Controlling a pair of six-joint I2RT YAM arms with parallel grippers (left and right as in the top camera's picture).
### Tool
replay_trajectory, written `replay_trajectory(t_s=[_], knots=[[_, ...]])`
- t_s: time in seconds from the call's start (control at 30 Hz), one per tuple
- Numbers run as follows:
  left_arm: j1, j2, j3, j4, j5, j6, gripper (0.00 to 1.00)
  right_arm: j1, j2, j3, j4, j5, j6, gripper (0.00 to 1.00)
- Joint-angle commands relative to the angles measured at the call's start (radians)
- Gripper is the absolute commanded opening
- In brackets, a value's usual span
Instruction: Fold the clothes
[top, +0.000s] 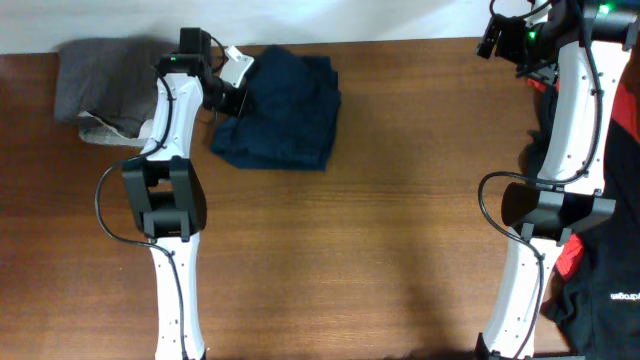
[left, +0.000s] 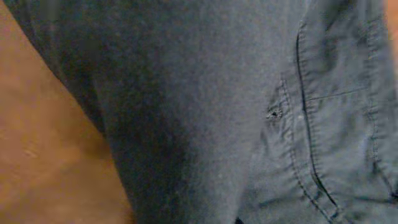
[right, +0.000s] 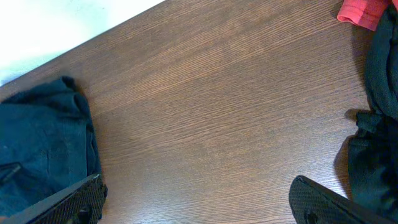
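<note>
The clothes lie in three places. A dark navy garment (top: 285, 110) sits folded at the back middle of the table. My left gripper (top: 230, 100) is at its left edge and shut on the cloth there. In the left wrist view the navy garment (left: 249, 112) with its seams fills nearly the whole frame and hides the fingers. A grey garment (top: 100, 75) lies at the back left corner. My right gripper (right: 199, 208) hangs open over bare wood at the far right, holding nothing, with the navy garment (right: 37, 143) off to its left.
Red-and-black clothes (top: 600, 280) are heaped at the table's right edge, beside the right arm's base. In the right wrist view, black cloth (right: 379, 124) lies close to the right finger and a red piece at the top right corner. The wooden table (top: 380, 250) shows in front.
</note>
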Motion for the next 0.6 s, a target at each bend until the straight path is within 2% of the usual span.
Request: replay_trajectory(t_s=[0.0, 0.2, 0.57], knots=[[0.002, 0.001, 0.150, -0.002, 0.010, -0.018, 0.00, 0.006, 0.005, -0.005, 0.000, -0.013, 0.008, 0.99], [0.013, 0.001, 0.278, -0.013, -0.086, -0.017, 0.00, 0.006, 0.005, -0.005, 0.000, -0.013, 0.008, 0.99], [0.063, 0.001, 0.299, -0.010, -0.132, -0.017, 0.00, 0.006, 0.005, -0.005, 0.000, -0.013, 0.008, 0.99]])
